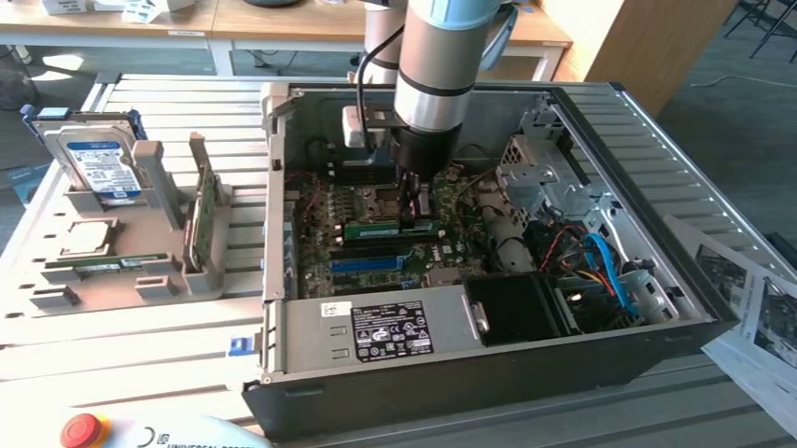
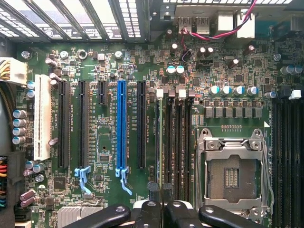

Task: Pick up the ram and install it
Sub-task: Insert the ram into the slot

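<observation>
Ram (image 1: 380, 228) edge-on within tool's (image 1: 416, 216) grip

Ram sticks (image 1: 373, 228): 2
Blue slot (image 2: 121, 126): 1
White slot (image 2: 42, 116): 1
CPU socket (image 2: 232, 176): 1
Computer case (image 1: 498, 387): 1
Red stop button (image 1: 81, 429): 1

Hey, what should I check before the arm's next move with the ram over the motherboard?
1. Pincer shut on ram: ok.
2. Ram running parallel to the slots: ok.
3. Ram directly over its slot: cannot tell.
4. Ram pressed fully home: cannot tell.
5. Clips at the slot ends open: cannot tell.
6. Red cable away from the slots: ok.
</observation>
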Controlling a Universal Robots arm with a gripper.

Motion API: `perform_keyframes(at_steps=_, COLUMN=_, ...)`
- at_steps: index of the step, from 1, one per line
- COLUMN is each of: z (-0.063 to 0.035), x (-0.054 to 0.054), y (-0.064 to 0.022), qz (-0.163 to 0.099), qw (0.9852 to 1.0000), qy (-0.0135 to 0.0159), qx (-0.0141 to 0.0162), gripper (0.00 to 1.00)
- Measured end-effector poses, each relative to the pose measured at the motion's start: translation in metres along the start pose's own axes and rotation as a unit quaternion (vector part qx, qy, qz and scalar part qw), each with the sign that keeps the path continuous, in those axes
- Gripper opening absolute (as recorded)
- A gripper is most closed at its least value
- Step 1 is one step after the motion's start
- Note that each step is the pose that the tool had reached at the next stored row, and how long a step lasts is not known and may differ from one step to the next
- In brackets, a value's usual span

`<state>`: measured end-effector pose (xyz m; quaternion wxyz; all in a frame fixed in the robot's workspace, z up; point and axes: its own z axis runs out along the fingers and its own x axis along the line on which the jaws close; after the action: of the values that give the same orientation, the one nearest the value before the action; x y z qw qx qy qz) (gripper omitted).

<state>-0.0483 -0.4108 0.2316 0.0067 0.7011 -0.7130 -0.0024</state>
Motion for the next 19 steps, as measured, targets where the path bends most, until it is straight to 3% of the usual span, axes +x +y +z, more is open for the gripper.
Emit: perform_keyframes(at_steps=19, z=0.0004, x=0.0000, y=0.0015, qz=0.000, qw=1.0000, qy=-0.0001, qx=0.0015, gripper=0.12)
